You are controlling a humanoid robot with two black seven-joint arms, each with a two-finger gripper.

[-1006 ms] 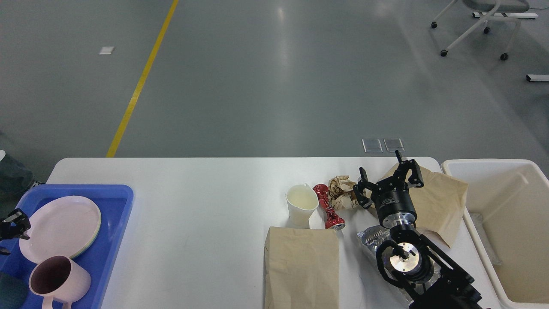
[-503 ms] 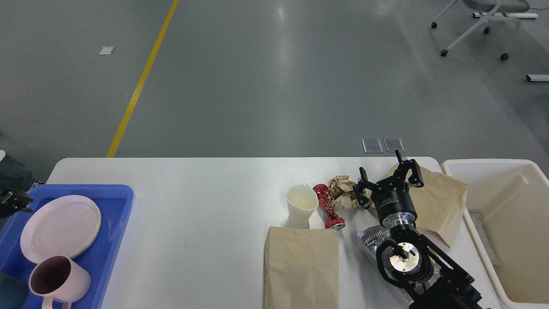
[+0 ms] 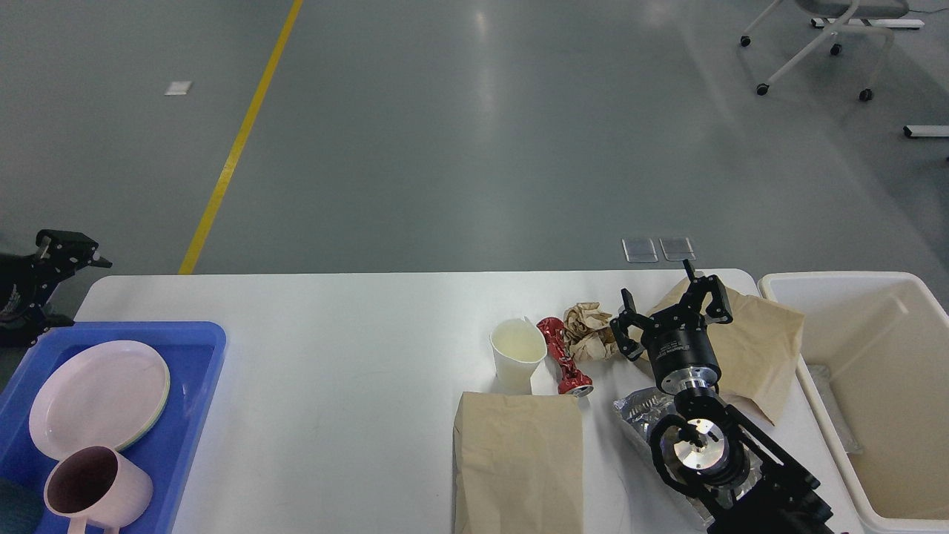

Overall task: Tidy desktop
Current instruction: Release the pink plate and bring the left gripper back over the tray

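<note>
Worktop (image 3: 334,334): big and white, it fills the lower part of the view, with the blue tray (image 3: 200,348) at its left end and the cream bin (image 3: 786,285) at its right end.
Rubbish: a white cup (image 3: 517,362), a squashed red can (image 3: 563,357), a ball of brown paper (image 3: 587,331), two brown bags (image 3: 519,463) (image 3: 756,348) and a silver wrapper (image 3: 636,412) lie close together on the right side.
Tray: a pink plate (image 3: 96,397) and a pink mug (image 3: 96,489) sit in it.
Right tool (image 3: 671,308): wide apart and holding nothing, up over the far bag, just beside the paper ball. It has not moved.
Left tool (image 3: 67,248): it has gone up from beside the plate to past the far left corner. It is wide open.
What it means: the left side looks done, and the rubbish is not picked up yet. The paper ball looks like the next thing for the bin.
</note>
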